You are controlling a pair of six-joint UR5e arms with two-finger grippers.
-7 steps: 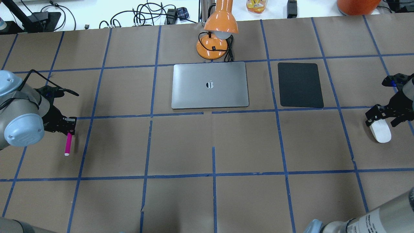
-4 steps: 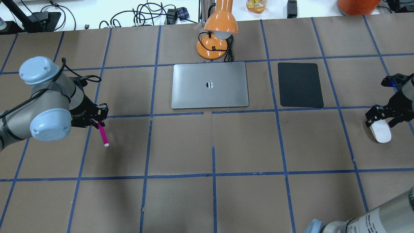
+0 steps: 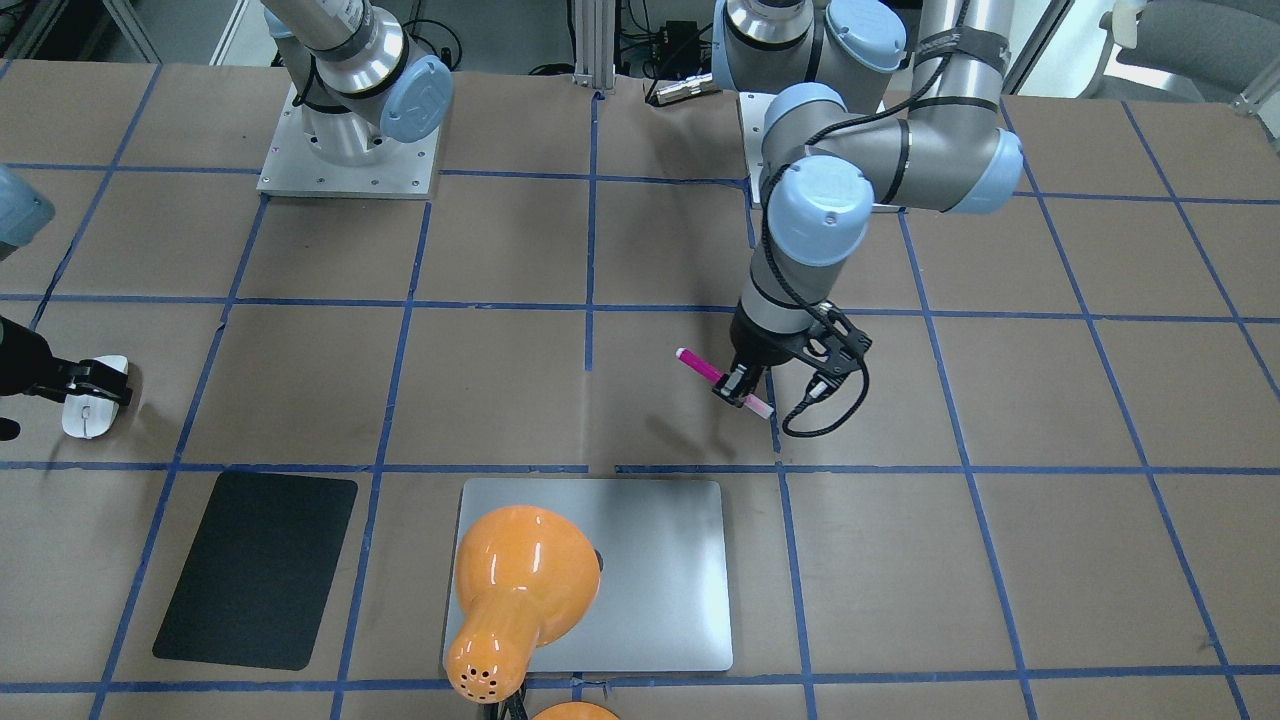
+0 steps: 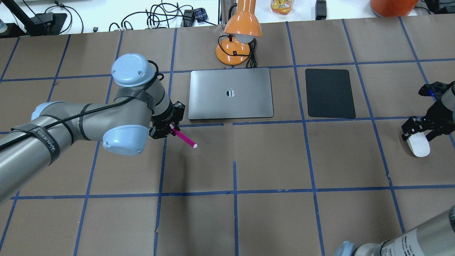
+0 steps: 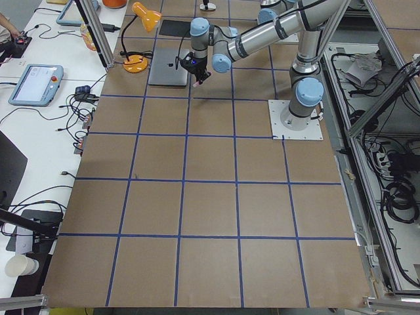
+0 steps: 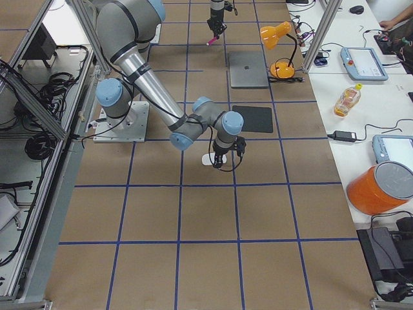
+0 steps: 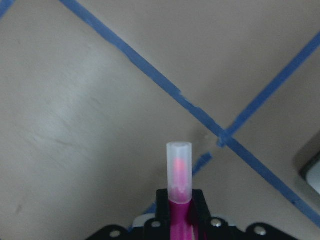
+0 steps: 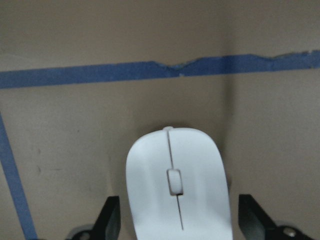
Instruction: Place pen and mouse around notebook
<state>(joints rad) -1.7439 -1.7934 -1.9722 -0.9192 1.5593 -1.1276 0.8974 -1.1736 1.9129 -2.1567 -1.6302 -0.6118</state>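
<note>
Since the earlier overhead frames, the left arm has swept from the left edge of the table (image 4: 270, 160) toward the centre. It carries the short magenta-pink pen with the pale translucent cap (image 4: 184, 138). The right arm shows almost no change over the same interval.

**Left end effector** (image 4: 170, 127)
- State: pinching the pen near its middle. The left wrist-mounted view shows the capped end projecting forward from between the jaws.
- Position: near the near-left corner of the large flat silver-grey metal notebook (image 4: 213, 103), not touching it.
- The pen points diagonally toward the near right. Its shadow on the paper suggests it is held clear of the table.

**Right end effector** (image 4: 417, 132)
- State: spread. The right wrist-mounted view shows one finger on each side of the small white glossy oval mouse (image 8: 177, 190), with a narrow gap at each side.
- The mouse rests on the table at the far right, well apart from the notebook. The black rectangular mat (image 4: 330, 93) lies between them.

**Task status**
- Pen: transport appears nearly complete. It is judged ready to be lowered and released beside the notebook.
- Mouse: not yet gripped or moved. Closing on it and carrying it toward the notebook remain to be done.
</note>
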